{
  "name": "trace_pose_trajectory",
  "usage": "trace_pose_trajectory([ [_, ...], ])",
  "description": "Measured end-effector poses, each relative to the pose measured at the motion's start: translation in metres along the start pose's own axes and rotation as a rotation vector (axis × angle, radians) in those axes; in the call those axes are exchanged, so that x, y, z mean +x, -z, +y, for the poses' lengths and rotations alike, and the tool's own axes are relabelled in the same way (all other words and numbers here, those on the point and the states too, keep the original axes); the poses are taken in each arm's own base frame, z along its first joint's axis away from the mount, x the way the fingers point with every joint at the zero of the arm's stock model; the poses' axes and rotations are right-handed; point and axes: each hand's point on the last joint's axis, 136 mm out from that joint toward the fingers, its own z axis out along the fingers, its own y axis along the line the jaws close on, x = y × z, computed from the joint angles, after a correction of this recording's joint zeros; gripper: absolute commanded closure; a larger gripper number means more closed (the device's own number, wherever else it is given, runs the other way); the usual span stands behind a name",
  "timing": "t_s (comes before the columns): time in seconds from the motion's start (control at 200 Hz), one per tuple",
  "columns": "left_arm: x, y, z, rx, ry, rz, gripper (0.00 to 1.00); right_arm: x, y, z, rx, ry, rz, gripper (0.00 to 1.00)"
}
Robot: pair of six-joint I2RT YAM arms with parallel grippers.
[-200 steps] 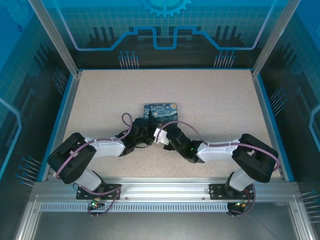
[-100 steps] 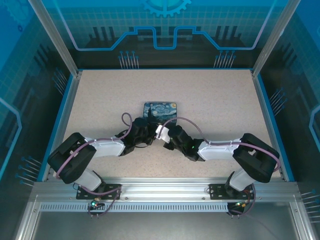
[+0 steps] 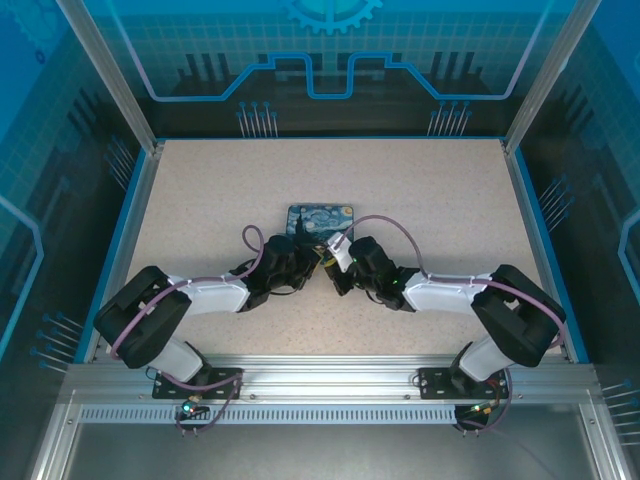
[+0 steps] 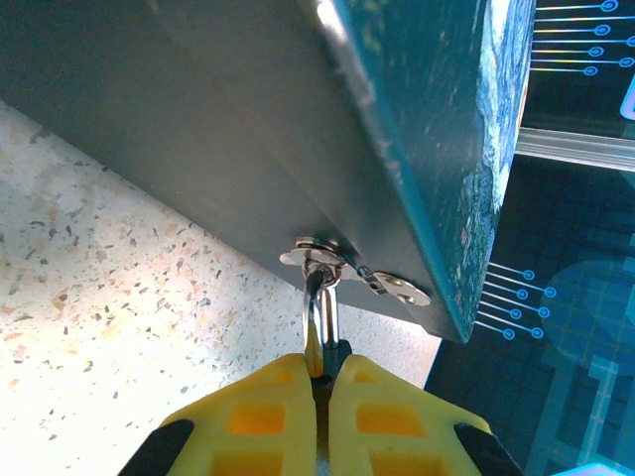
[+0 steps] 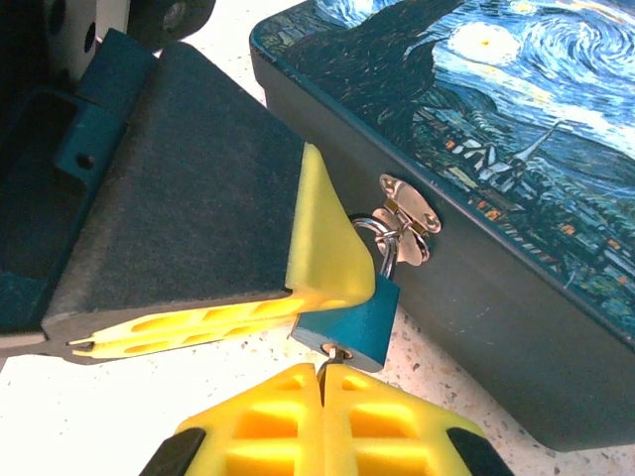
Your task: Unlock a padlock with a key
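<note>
The teal padlock (image 5: 352,315) hangs by its metal shackle (image 4: 325,307) from the hasp (image 5: 405,213) on the front of the starry-night tin (image 5: 496,188). My left gripper (image 4: 319,369) is shut on the padlock's body, and one of its yellow fingers (image 5: 322,248) lies against the lock's side. My right gripper (image 5: 322,375) is shut on the thin key (image 5: 329,359), whose tip sits in the keyhole on the padlock's underside. In the top view both grippers (image 3: 313,262) (image 3: 331,266) meet just in front of the tin (image 3: 322,218).
The tin lies flat on the speckled table (image 3: 420,190), which has a blue raised rim (image 3: 140,210) and glass walls around it. Both arms reach in low from the near edge, their cables looping over the wrists.
My right wrist has turned, with the key held at the padlock. The left arm and the tin have stayed put.
</note>
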Motion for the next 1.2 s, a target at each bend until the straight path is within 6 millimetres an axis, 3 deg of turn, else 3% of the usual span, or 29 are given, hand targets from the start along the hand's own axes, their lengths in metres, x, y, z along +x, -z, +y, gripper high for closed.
trace_pose_trajectory([
  [0.13,0.002,0.0,-0.002,0.006,-0.005,0.003,1.0,0.002,0.01,-0.005,-0.026,-0.04,-0.004,0.67],
  [0.3,0.0,0.0,0.0,0.003,-0.009,-0.004,1.0,0.0,0.038,-0.031,-0.044,-0.149,-0.038,0.46],
  [0.505,0.001,-0.002,-0.002,0.015,-0.008,0.001,1.0,-0.013,0.055,-0.052,-0.177,-0.429,-0.09,0.45],
  [0.685,0.004,-0.005,0.001,0.008,-0.007,0.02,1.0,-0.002,0.046,-0.039,-0.298,-0.639,-0.015,0.41],
  [0.98,0.006,-0.011,0.009,-0.008,-0.007,0.031,1.0,0.008,0.028,-0.041,-0.304,-0.718,0.057,0.44],
  [1.201,-0.003,-0.004,0.024,-0.041,-0.033,0.011,1.0,0.011,0.022,-0.052,-0.216,-0.684,0.094,0.44],
])
